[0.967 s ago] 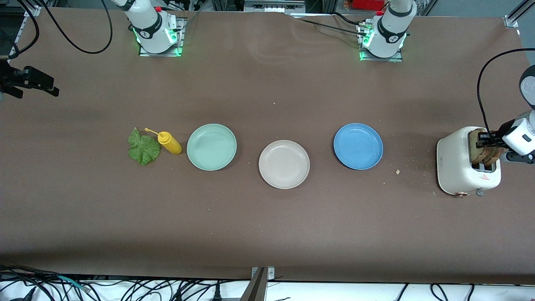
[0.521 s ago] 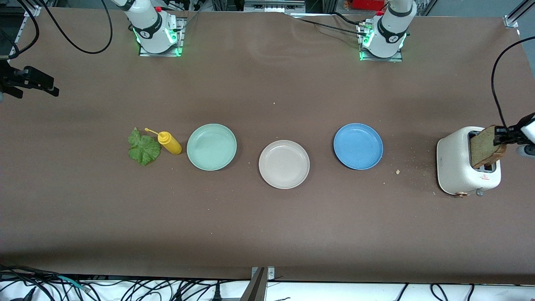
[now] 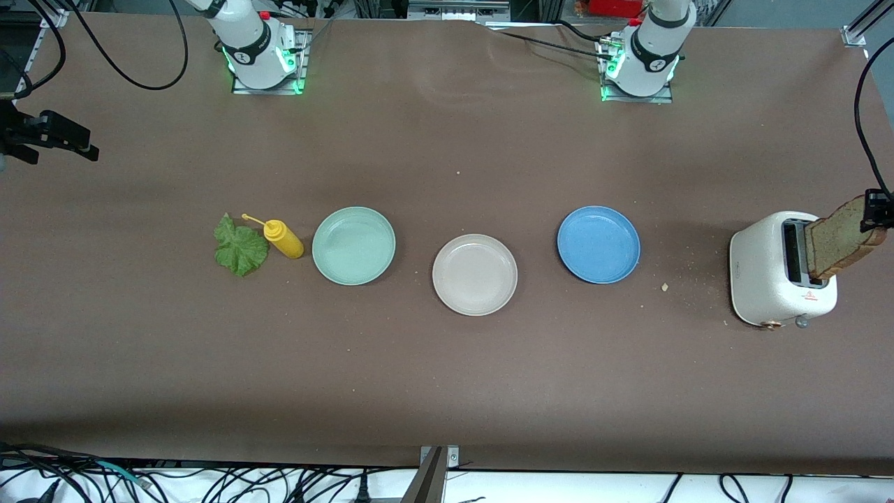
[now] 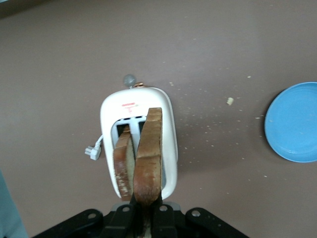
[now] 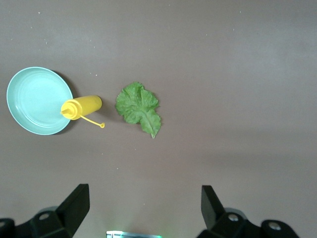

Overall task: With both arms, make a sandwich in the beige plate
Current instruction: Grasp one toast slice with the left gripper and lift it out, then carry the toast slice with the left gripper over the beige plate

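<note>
The beige plate (image 3: 475, 274) sits bare at mid-table between two other plates. My left gripper (image 3: 876, 209) (image 4: 146, 199) is shut on the crust edge of a brown bread slice (image 3: 841, 237) (image 4: 148, 153), which hangs tilted over the white toaster (image 3: 768, 276) (image 4: 167, 116). A second slice (image 4: 124, 166) stands in the toaster's slot. The green lettuce leaf (image 3: 239, 246) (image 5: 139, 107) lies flat on the table toward the right arm's end. My right gripper (image 5: 143, 210) hangs open high over the table near that leaf, holding nothing.
A mint-green plate (image 3: 353, 245) (image 5: 29, 99) and a blue plate (image 3: 598, 244) (image 4: 294, 121) flank the beige one. A yellow squeeze bottle (image 3: 283, 238) (image 5: 81, 106) lies between the lettuce and the mint-green plate. Crumbs dot the table between the toaster and the blue plate.
My left gripper has drawn the bread slice up out of the toaster and carried it toward the left arm's end of the table. The right arm has not moved.
</note>
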Robot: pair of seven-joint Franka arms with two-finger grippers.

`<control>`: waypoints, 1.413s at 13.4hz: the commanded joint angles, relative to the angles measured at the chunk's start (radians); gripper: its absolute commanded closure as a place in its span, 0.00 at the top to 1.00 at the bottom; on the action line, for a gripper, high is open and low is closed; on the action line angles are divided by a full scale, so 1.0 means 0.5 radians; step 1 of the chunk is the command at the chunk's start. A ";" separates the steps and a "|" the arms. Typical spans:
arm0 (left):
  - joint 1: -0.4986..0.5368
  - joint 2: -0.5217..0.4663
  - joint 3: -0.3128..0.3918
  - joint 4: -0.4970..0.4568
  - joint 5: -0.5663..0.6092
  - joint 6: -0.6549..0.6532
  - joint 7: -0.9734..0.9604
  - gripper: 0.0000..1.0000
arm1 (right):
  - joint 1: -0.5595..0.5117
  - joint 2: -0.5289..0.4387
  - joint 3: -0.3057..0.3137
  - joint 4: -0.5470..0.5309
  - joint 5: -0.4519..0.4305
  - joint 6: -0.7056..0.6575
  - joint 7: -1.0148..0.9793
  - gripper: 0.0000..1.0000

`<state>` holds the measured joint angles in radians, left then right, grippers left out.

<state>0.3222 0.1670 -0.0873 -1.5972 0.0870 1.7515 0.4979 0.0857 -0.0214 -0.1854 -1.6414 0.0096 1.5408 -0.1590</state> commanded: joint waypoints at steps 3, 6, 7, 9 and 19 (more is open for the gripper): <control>-0.028 0.043 -0.129 0.090 -0.381 -0.229 -0.103 0.00 | 0.006 0.021 -0.010 0.055 -0.016 -0.060 -0.004 1.00; -0.196 0.141 -0.163 0.087 -0.584 -0.260 -0.219 0.00 | 0.006 0.021 -0.010 0.058 -0.016 -0.057 -0.004 1.00; -0.272 0.190 -0.163 0.090 -0.691 -0.266 -0.329 0.00 | 0.006 0.021 -0.010 0.055 -0.013 -0.060 -0.004 1.00; -0.481 0.319 -0.163 0.093 -0.940 -0.263 -0.666 0.00 | 0.006 0.021 -0.010 0.058 -0.016 -0.060 -0.004 1.00; -0.997 1.040 -0.163 0.387 -1.766 -0.007 -0.806 0.00 | 0.006 0.021 -0.010 0.058 -0.013 -0.060 -0.004 1.00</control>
<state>-0.1323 0.6380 -0.1806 -1.4562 -0.7548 1.6938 0.1023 0.0853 -0.0190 -0.1859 -1.6364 0.0096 1.5334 -0.1590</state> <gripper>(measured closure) 0.916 0.000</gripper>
